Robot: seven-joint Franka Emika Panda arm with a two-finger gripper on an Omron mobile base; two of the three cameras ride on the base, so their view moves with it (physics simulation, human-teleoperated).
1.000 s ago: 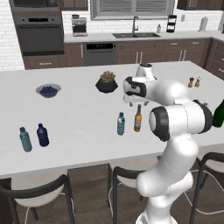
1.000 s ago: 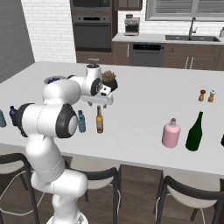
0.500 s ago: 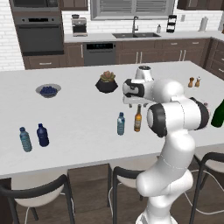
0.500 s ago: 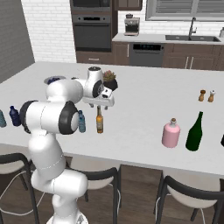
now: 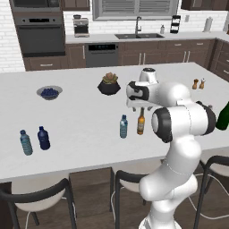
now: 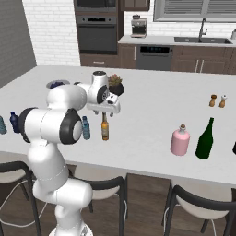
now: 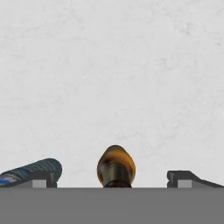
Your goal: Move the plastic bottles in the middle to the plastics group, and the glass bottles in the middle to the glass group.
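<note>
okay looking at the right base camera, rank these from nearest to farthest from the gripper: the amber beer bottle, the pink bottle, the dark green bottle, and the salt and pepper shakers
From the gripper:
1. Amber beer bottle, directly beneath the jaws.
2. Pink bottle, off to the right near the counter's front edge.
3. Dark green bottle, just beyond the pink one.
4. Salt and pepper shakers, far right, further back; too close to the green bottle to call.

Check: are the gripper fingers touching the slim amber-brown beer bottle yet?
Apart. In the hand view the slim amber-brown beer bottle sits centred under the gripper, with bare counter between it and the right fingertip; the jaws stand open.

Glossy amber glass bottle (image 5: 141,123), matt, perhaps stone, white counter (image 5: 85,120)
</note>
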